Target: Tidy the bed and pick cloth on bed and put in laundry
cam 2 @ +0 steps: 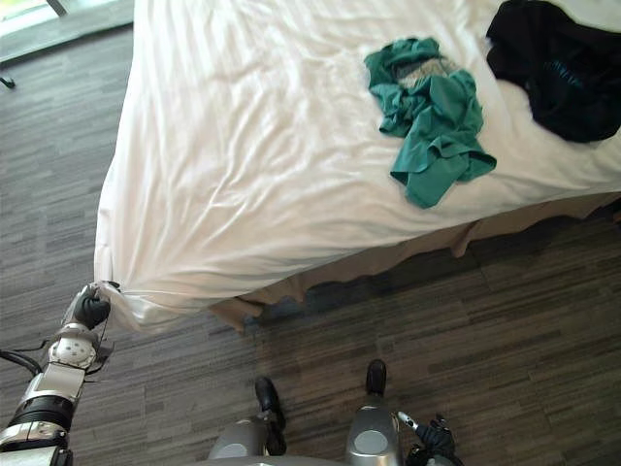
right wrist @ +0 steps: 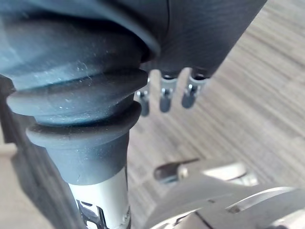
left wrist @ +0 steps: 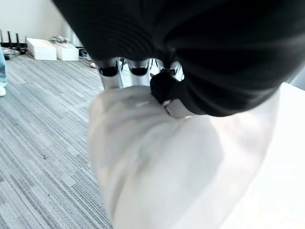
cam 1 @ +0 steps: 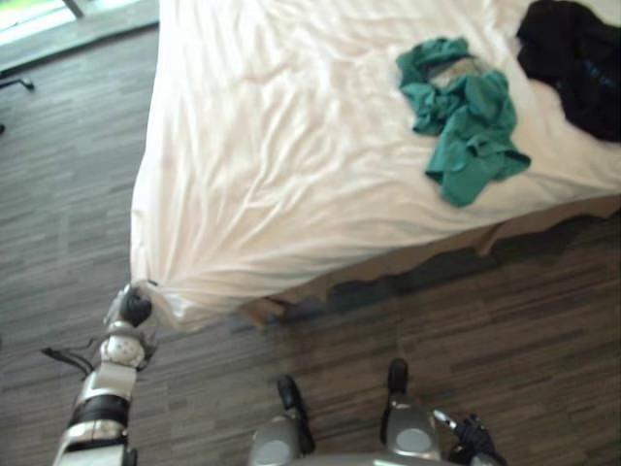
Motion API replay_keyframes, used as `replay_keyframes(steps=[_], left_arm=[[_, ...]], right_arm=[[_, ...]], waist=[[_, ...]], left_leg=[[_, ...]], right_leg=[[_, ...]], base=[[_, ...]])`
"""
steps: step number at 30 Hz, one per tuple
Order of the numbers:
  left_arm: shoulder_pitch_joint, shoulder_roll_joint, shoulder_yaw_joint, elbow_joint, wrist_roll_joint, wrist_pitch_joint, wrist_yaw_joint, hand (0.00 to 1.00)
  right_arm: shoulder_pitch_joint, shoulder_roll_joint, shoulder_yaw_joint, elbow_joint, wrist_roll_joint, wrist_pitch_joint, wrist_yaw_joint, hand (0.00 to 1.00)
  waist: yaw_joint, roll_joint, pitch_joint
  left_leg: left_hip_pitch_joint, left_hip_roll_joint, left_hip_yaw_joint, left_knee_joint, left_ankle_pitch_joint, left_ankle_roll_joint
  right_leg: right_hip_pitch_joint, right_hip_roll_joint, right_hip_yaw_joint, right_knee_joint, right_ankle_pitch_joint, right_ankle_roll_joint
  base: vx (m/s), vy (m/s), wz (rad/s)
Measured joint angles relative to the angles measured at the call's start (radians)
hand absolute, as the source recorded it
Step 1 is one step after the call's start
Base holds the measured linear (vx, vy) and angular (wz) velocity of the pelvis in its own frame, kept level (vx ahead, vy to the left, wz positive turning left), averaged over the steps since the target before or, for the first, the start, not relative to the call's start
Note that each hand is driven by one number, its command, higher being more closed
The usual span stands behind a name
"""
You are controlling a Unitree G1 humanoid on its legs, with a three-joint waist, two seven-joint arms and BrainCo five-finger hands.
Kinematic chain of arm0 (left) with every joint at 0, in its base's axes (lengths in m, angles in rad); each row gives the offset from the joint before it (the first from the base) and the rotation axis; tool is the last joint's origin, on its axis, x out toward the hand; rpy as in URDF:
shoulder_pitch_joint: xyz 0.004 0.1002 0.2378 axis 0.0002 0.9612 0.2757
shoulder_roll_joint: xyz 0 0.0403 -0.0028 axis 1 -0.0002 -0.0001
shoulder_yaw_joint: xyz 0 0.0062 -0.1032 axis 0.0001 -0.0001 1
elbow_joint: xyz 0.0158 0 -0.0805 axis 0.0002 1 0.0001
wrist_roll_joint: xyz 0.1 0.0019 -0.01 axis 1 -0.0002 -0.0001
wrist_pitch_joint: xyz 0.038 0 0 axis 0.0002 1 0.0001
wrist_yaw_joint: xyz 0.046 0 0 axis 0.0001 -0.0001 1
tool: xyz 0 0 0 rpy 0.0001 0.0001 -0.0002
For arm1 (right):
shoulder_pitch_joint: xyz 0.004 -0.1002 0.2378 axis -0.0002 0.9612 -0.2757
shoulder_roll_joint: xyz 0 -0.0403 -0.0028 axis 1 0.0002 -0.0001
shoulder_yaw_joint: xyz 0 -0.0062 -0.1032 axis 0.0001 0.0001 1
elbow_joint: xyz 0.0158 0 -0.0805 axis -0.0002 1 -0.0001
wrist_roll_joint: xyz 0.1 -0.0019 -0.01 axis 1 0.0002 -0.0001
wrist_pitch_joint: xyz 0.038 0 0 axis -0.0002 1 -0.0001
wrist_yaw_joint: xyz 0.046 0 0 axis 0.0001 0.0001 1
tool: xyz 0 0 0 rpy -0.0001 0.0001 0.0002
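Wrinkled white sheet (cam 1: 291,146), corner bunched in L robot hand (cam 1: 133,309); crumpled green cloth (cam 1: 466,121).

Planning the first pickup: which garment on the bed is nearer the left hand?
The green garment, mid-bed; the black garment lies beyond it, farther from the left hand gripping the sheet corner.

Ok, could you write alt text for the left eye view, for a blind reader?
The left robot hand grips the corner of the white sheet; a green cloth and a black cloth lie on it.
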Motion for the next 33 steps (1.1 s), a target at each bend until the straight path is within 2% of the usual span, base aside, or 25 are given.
replay_keyframes(steps=[6,9,13,17,18,21,23,27,30,33], left_arm=[[0.086,-0.137,0.142,0.081,0.0,0.026,0.037,0.0],[0.175,-0.221,0.225,0.131,-0.02,0.076,0.037,0.0],[0.288,-0.344,0.249,0.128,-0.153,0.089,0.039,0.0],[0.319,-0.415,0.231,0.086,-0.265,0.08,0.042,0.0],[0.319,-0.423,0.208,0.067,-0.291,0.069,0.042,0.0],[0.317,-0.435,0.135,0.004,-0.327,0.04,0.042,0.0],[0.32,-0.439,0.083,-0.02,-0.329,0.026,0.042,0.0],[0.32,-0.458,-0.033,-0.034,-0.387,0.002,0.037,0.0],[0.325,-0.473,-0.072,-0.033,-0.4,-0.008,0.025,0.0],[0.339,-0.476,-0.102,-0.031,-0.406,-0.01,0.014,0.0]], right_arm=[[0.043,0.0,-0.032,0.01,-0.005,0.024,-0.001,0.0],[0.052,-0.001,-0.071,0.028,-0.005,0.028,-0.001,0.0],[0.047,0.016,-0.099,0.024,-0.004,0.03,-0.003,0.0],[0.039,0.023,-0.111,-0.009,-0.003,0.031,-0.004,0.0],[0.038,0.024,-0.111,-0.033,-0.003,0.034,-0.006,1.0],[0.028,0.021,-0.101,-0.168,-0.004,0.043,-0.012,1.0],[0.031,-0.001,-0.051,-0.282,-0.01,0.044,-0.013,1.0],[-0.036,-0.083,0.078,-0.469,-0.057,0.01,-0.007,1.0],[-0.119,-0.117,0.159,-0.531,-0.081,-0.025,0.0,1.0],[-0.22,-0.127,0.247,-0.565,-0.09,-0.032,0.007,1.0]], waist=[[0.001,-0.005,-0.058],[0.003,-0.008,-0.087],[0.039,-0.024,-0.117],[0.042,-0.036,-0.129],[0.042,-0.041,-0.132],[0.04,-0.05,-0.138],[0.04,-0.055,-0.144],[0.041,-0.073,-0.155],[0.045,-0.078,-0.158],[0.047,-0.079,-0.159]], left_leg=[[0.041,-0.002,-0.018,-0.023,0.0,0.0],[0.067,-0.005,-0.027,-0.039,0.0,0.0],[0.092,-0.008,-0.029,-0.056,0.0,-0.001],[0.126,-0.013,-0.026,-0.057,0.0,-0.001],[0.13,-0.013,-0.027,-0.057,0.0,-0.001],[0.143,-0.013,-0.023,-0.058,0.0,-0.001],[0.151,-0.013,-0.02,-0.059,0.0,-0.001],[0.15,-0.013,-0.023,-0.067,0.0,-0.001],[0.138,-0.013,-0.034,-0.067,0.002,-0.001],[0.131,-0.014,-0.046,-0.067,0.005,-0.002]], right_leg=[[0.043,0.001,-0.016,-0.006,-0.017,0.015],[0.074,0.002,-0.029,-0.019,-0.019,0.019],[0.103,0.003,-0.031,-0.028,-0.022,0.02],[0.137,-0.002,-0.031,-0.032,-0.022,0.02],[0.142,-0.002,-0.031,-0.032,-0.022,0.02],[0.146,-0.002,-0.029,-0.028,-0.021,0.02],[0.148,-0.003,-0.025,-0.026,-0.021,0.02],[0.141,-0.003,-0.025,-0.028,-0.022,0.02],[0.141,-0.003,-0.032,-0.029,-0.022,0.022],[0.141,-0.003,-0.041,-0.03,-0.014,0.024]], base=[[-0.02,-0.005,0.06],[0.05,-0.003,0.11],[0.08,0.002,0.07],[0.03,0.006,0.0],[-0.03,-0.004,-0.03],[-0.08,-0.008,-0.08],[-0.1,-0.006,-0.1],[-0.11,-0.008,-0.02],[-0.04,-0.007,0.08],[0.01,-0.005,0.13]])
